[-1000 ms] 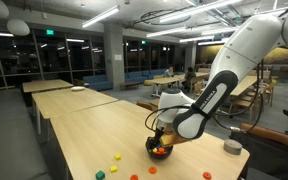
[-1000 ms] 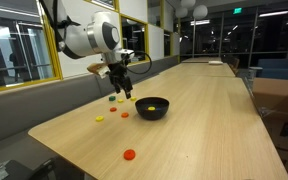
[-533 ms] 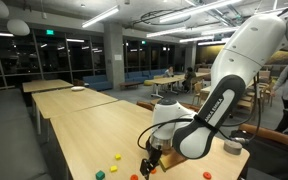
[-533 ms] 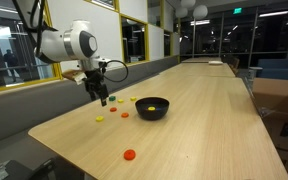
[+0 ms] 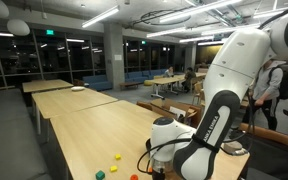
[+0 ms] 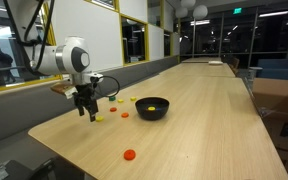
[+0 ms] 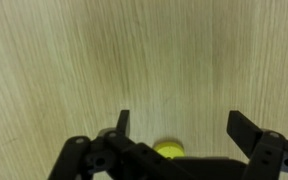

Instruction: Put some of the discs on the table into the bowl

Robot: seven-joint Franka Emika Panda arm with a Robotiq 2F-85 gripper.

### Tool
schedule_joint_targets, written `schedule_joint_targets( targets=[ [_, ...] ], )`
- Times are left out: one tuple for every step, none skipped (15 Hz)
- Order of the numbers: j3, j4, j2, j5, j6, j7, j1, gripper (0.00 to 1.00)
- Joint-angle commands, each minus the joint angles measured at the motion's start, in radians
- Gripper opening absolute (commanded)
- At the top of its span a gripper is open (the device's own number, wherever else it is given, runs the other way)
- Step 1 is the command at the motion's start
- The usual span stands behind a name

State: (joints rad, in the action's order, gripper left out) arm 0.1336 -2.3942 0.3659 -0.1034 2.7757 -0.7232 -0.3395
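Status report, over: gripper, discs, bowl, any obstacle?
Gripper open, empty, over a yellow disc. Bowl stands apart, yellow piece inside. No obstacle seen around that disc.

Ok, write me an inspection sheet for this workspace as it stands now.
Surface: pale wood table, no damage seen.
Job's things: black bowl holding a yellow piece; loose on the table are two orange discs, a red disc and a yellow disc.
Clutter: a green block and two yellow blocks seen where the arm does not block the view.
Gripper: the gripper is open, low over the table, with the yellow disc below its jaws.
Cables: black cable loops beside the wrist.
Surroundings: more long tables behind; cardboard boxes nearby.
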Motion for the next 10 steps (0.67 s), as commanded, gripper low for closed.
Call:
schedule_joint_targets(
  targets=[
    [-0.038,0.062,0.056,0.004,-0.02,0.024,-0.038,1.0],
    [-0.043,0.073,0.066,0.006,-0.023,0.028,-0.041,1.0],
    [-0.051,0.087,0.077,0.006,-0.025,0.031,-0.045,1.0],
    [-0.056,0.099,0.086,0.008,-0.028,0.036,-0.047,1.0],
    [-0.063,0.11,0.095,0.008,-0.03,0.039,-0.051,1.0],
    [-0.072,0.12,0.101,0.005,-0.032,0.041,-0.055,1.0],
    [-0.079,0.128,0.105,0.004,-0.033,0.044,-0.057,1.0],
    [-0.086,0.135,0.113,0.003,-0.033,0.047,-0.059,1.0],
    [-0.092,0.142,0.116,0.004,-0.035,0.052,-0.059,1.0],
    [-0.098,0.148,0.123,0.004,-0.035,0.056,-0.058,1.0]
  ],
)
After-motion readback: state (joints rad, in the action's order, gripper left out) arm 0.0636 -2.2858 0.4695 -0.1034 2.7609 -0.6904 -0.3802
